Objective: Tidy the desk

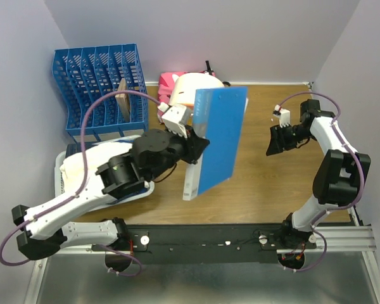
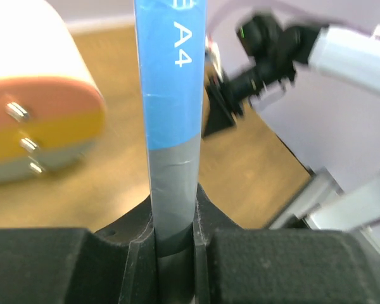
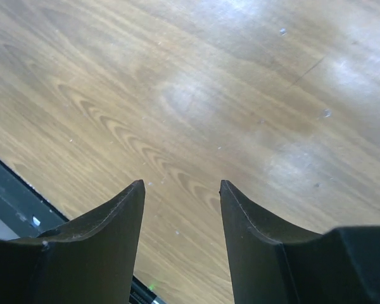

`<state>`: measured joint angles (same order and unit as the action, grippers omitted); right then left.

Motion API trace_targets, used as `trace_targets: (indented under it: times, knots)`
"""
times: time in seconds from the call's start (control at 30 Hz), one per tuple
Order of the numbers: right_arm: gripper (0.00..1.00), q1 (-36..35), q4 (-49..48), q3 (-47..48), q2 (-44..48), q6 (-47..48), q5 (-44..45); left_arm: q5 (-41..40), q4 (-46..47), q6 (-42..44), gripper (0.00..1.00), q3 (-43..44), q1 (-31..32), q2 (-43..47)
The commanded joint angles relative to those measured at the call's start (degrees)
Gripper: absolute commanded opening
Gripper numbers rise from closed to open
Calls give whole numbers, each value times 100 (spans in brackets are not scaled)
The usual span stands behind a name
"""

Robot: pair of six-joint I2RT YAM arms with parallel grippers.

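Observation:
The desk (image 1: 272, 183) is a brown wood-grain tabletop with a black rail (image 1: 240, 237) along its front. My left gripper (image 1: 199, 142) is shut on the edge of a flat blue A4 folder (image 1: 220, 139) and holds it tilted up above the middle of the desk. In the left wrist view the folder's blue and grey edge (image 2: 171, 126) stands clamped between the jaws of that gripper (image 2: 174, 209). My right gripper (image 1: 275, 144) is open and empty, low over bare wood at the right. In the right wrist view it (image 3: 180, 190) has only the desk (image 3: 209, 95) below it.
A blue slotted file rack (image 1: 101, 88) stands at the back left with a thin brown item (image 1: 122, 101) in one slot. A white tray (image 1: 63, 168) lies under the left arm. A pink, yellow and white object (image 1: 190, 88) sits at the back centre, also in the left wrist view (image 2: 38, 114).

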<state>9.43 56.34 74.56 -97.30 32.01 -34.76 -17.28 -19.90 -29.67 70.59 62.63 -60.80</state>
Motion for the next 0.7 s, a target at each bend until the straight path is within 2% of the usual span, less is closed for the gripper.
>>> trace_targets:
  times: [0.0, 0.17, 0.2, 0.27, 0.5, 0.67]
  knots:
    - [59, -3, -96, -407, 395, 165, -276, -864, -181, 1225, 0, 920, -163, 191]
    - [59, -3, -132, -574, 624, 262, -250, -1128, -155, 2140, 0, 2124, -725, -90]
    - [59, -3, -132, -601, 668, 271, -250, -1129, -154, 2350, 0, 2265, -1074, -186]
    - [59, -3, -132, -619, 686, 279, -233, -1163, 29, 2579, 0, 2556, -1366, -240]
    - [59, -3, -176, -794, 782, 297, -224, -1454, 926, 3520, 0, 2715, -2483, -327]
    - [59, -3, -176, -812, 765, 297, -268, -1033, 1076, 3618, 0, 2522, -3378, -442]
